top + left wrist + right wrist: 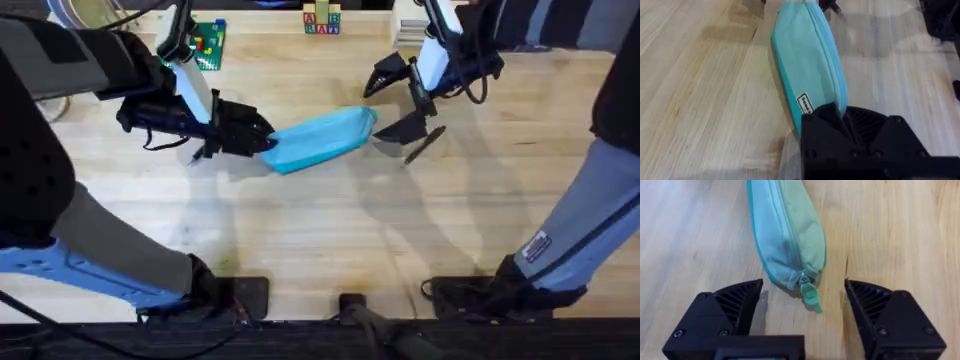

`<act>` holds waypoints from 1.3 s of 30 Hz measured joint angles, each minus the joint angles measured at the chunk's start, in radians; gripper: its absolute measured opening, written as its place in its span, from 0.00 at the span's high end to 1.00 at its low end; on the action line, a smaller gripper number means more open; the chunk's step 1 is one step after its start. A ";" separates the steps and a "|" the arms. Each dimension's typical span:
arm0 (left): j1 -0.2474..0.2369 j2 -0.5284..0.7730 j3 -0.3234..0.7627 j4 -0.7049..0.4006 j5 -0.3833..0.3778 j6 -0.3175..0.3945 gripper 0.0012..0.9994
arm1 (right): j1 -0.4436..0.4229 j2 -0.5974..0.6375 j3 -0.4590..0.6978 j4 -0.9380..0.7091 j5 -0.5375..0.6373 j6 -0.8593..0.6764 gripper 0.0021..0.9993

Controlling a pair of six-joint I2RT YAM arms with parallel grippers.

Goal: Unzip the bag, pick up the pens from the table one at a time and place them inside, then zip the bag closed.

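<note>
Since zip still shut: light blue soft fabric pouch (322,139) lies on pale wooden worktop (330,230), long axis toward both arms.
Pull tab: green (810,296), between right claw (802,311) spread fingers, nearer right arm.
Left claw (262,137): pinching opp. end.
Contents: hidden.
Pen: none in view.

Clamped on the near tapered end of the light blue pouch (807,60): black left gripper (840,117). Zipper (827,55) lengthwise along the pouch. Beneath the pouch, pale plank tabletop (700,100).
</note>
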 joint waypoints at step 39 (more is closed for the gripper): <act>0.000 0.000 0.000 0.000 0.000 0.000 0.96 | 0.000 0.000 0.000 -0.010 0.089 -0.003 0.44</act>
